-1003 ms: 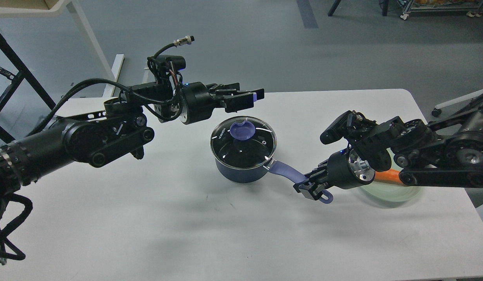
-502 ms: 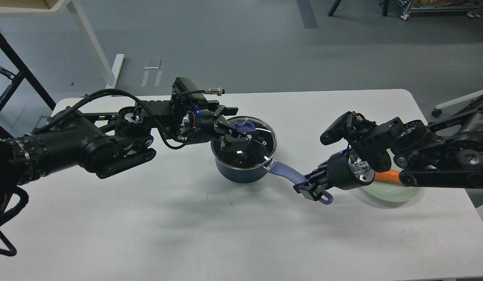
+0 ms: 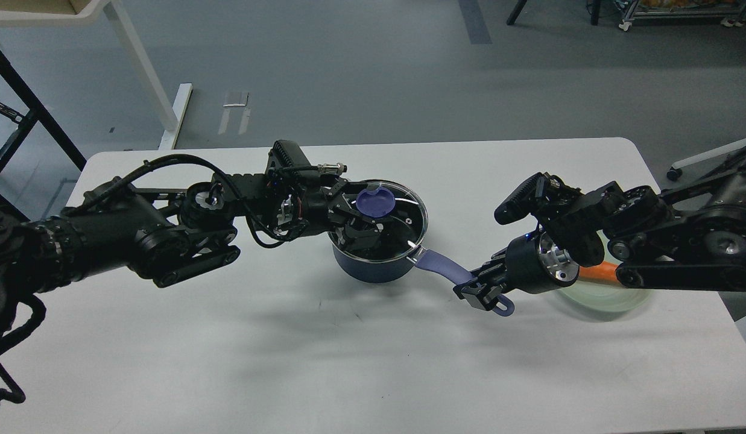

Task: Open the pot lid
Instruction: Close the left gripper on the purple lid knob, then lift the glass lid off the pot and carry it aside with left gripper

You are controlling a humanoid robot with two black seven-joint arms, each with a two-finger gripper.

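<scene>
A dark blue pot (image 3: pixel 373 268) stands mid-table under a glass lid (image 3: pixel 409 214) with a purple knob (image 3: pixel 374 203). My left gripper (image 3: pixel 363 228) lies low over the lid with its fingers just under and around the knob. They are dark against the dark glass, so I cannot tell whether they are closed on it. The lid rests on the pot. My right gripper (image 3: pixel 478 290) is shut on the far end of the pot's purple handle (image 3: pixel 442 265), near the table surface.
A pale green translucent dish (image 3: pixel 602 299) holding an orange carrot (image 3: pixel 596 272) sits under my right arm at the right. The white table (image 3: pixel 288 349) ends close behind the pot. A white table leg and a black frame stand at the back left.
My left gripper came down from above and behind the pot onto the lid, and its fingers moved in around the knob. The right gripper has kept hold of the handle without moving.
</scene>
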